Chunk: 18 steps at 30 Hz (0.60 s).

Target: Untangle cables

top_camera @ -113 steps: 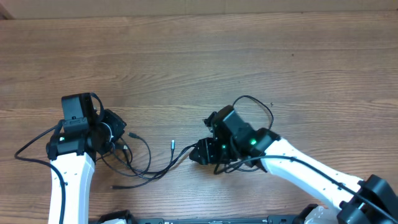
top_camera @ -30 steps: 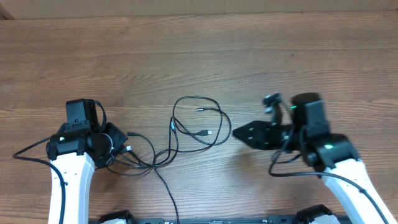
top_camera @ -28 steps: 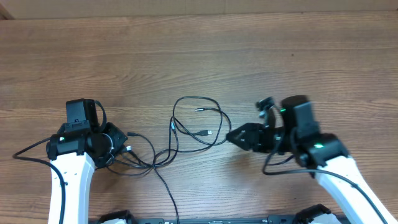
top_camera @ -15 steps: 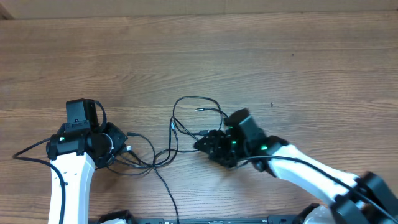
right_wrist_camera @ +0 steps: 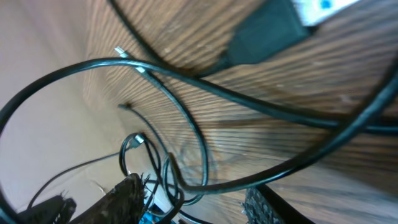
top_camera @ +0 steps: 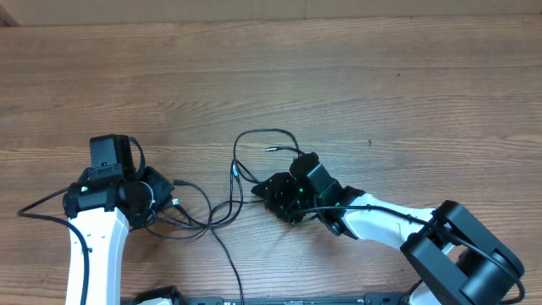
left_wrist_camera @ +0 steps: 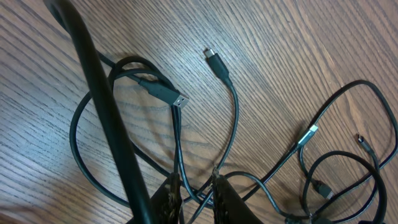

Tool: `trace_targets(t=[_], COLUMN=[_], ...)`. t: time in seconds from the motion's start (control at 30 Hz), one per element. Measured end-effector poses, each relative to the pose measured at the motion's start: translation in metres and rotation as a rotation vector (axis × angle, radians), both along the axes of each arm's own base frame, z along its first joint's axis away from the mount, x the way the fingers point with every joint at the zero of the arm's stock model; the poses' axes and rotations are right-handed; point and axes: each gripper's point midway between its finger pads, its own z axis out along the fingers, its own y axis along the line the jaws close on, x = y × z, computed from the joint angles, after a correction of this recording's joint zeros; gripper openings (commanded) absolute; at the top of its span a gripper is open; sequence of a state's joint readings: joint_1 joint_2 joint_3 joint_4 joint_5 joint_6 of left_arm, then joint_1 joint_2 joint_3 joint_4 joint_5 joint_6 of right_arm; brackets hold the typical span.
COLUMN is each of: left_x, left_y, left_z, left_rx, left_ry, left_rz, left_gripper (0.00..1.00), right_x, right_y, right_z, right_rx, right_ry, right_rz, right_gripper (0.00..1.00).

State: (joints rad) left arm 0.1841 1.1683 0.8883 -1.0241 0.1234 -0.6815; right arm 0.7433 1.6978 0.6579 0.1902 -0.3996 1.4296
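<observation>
The cables (top_camera: 235,154) are seen lying in a loose tangle on the wooden surface (top_camera: 381,85), near the middle and toward the near edge, with one open loop spread to the far side and several strands drawn leftward. The left hand (top_camera: 169,202) is placed at the left end of the tangle. In the left wrist view its fingers (left_wrist_camera: 169,198) are set only narrowly apart, and two or three black strands (left_wrist_camera: 235,118) are passed through the gap; whether they are actually pinched cannot be told, since only the tips show at the frame's lower edge. Beyond them a silvery flat plug (left_wrist_camera: 176,98) and a small dark plug (left_wrist_camera: 213,57) are found lying free on the wood. The right hand (top_camera: 262,191) is lowered onto the right part of the loop, touching or just above it. In the right wrist view the fingers (right_wrist_camera: 127,194) are held apart at a middling width, a thin strand (right_wrist_camera: 249,101) is seen crossing before them, and a black plug (right_wrist_camera: 264,31) is seen close by.
</observation>
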Motion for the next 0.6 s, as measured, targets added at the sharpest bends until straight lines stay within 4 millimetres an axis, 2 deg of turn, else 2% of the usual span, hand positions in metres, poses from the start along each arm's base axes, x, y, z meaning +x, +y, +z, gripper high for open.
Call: trace_targets(t=[0.2,0.37,0.47,0.57,0.6], left_x=[0.000,0.000,-0.001,-0.003,-0.003], left_y=[0.000,0.000,0.000,-0.001,-0.001], left_z=[0.000,0.000,0.000,-0.001,-0.001], left_rx=[0.000,0.000,-0.001,-0.003,-0.003], left_ry=[0.000,0.000,0.003,0.012,0.013], left_rz=[0.001,0.001,0.001,0.001,0.001], left_gripper=[0.19,0.18,0.17,0.17,0.17], right_x=[-0.009,-0.017,-0.023,-0.018,-0.016], right_y=[-0.003,0.021,0.029,0.031,0.031], right_z=[-0.014,-0.011,-0.016,-0.018,-0.018], right_rx=[-0.047,-0.006,-0.013,-0.013,-0.014], right_ry=[0.082,0.053,0.055,0.050,0.047], right_rz=[-0.063,-0.063,-0.085,-0.126,-0.139], right_gripper=[0.55,0.54,0.54,0.47,0.38])
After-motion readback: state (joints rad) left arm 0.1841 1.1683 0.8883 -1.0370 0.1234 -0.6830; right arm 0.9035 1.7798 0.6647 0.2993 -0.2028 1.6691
